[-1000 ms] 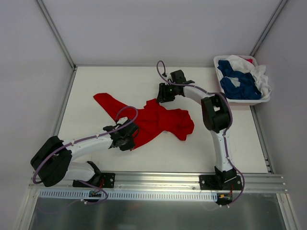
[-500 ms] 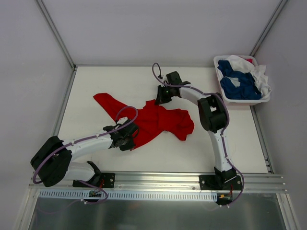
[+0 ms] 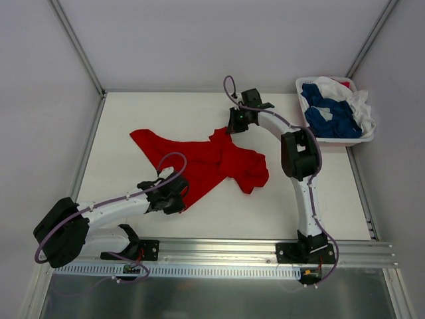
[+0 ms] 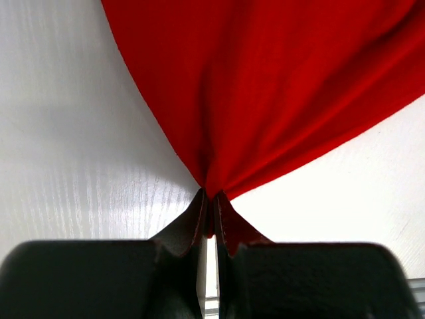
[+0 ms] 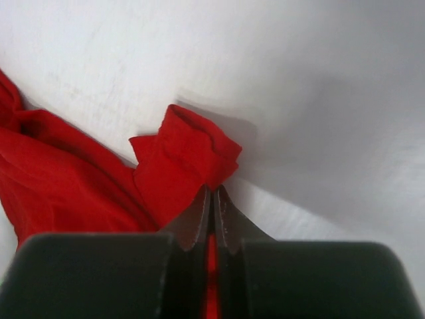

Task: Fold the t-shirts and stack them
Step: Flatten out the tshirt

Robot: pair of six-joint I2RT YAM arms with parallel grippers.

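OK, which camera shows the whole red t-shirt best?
The top external view: the red t-shirt lies crumpled across the table, nearly all of it visible. Each wrist view shows only a patch: the edge pinched in the left gripper, a bunched corner in the right gripper.

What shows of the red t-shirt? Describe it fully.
The red t-shirt is soft, bright red cloth, unfolded and rumpled, lying across the middle of the white table. One flap reaches toward the far left; a bunched lump lies at its right. The left claw is shut on its near edge, the cloth fanning out from the pinch; the right claw is shut on a folded bit of its far edge.
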